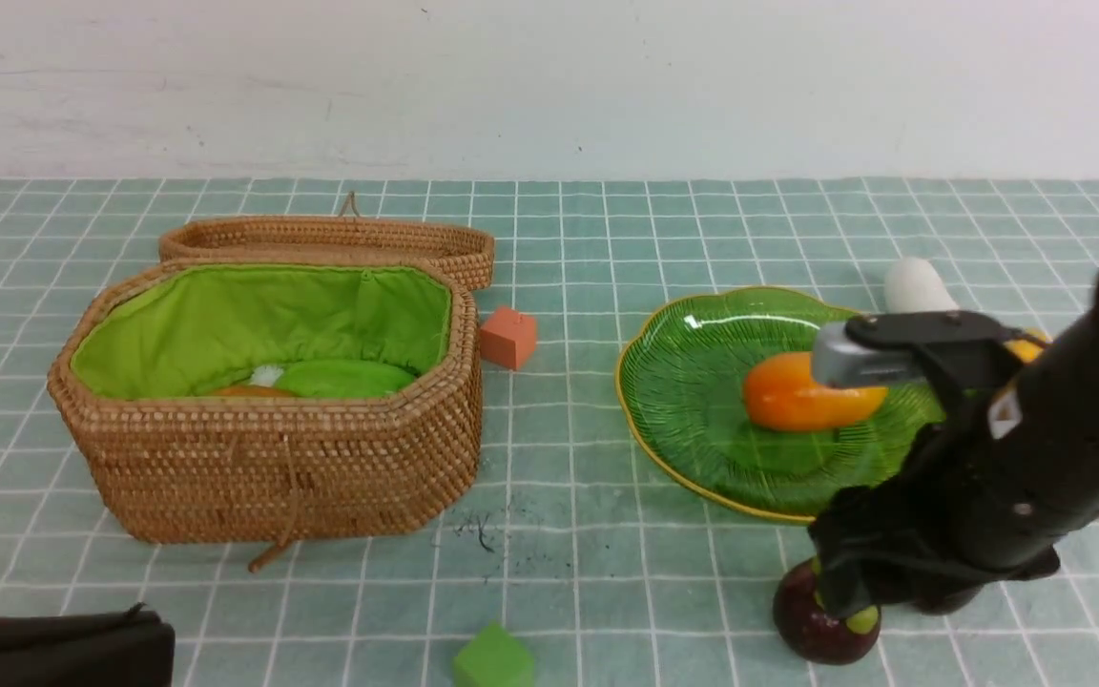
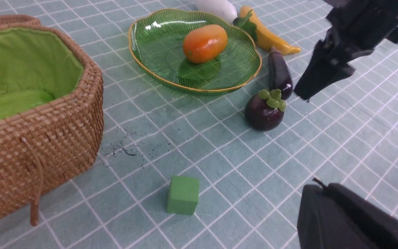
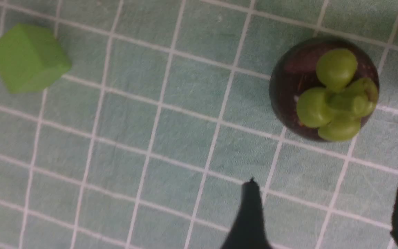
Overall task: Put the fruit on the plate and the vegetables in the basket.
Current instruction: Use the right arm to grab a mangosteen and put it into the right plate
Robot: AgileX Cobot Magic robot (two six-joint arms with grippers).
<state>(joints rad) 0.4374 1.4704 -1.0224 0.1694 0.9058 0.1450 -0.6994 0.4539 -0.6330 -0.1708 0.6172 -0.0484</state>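
Your left gripper (image 2: 325, 186), closed on nothing, lay nearest the camera at the near left. Your right gripper (image 3: 329, 181) stood wide and empty beside the mangosteen (image 3: 313, 83) at the near right.

By my reading, you were about halfway: the mango (image 1: 798, 393) sat on the plate (image 1: 683, 420), and the gourd (image 1: 344, 379) and what looked like the potato (image 1: 254, 391) lay in the basket (image 1: 292, 468). You still had the mangosteen and banana (image 2: 263, 31) to plate, and the eggplant (image 2: 279, 71) and radish (image 2: 216, 8) to basket, all on the counter (image 1: 569, 572) by the plate's right side.

The lid (image 1: 321, 234) lay behind the basket, out of your way. The orange cube (image 1: 508, 337) sat just right of the basket, the green cube (image 1: 494, 656) near you. The eggplant, close behind the mangosteen, could have crowded your grasp.
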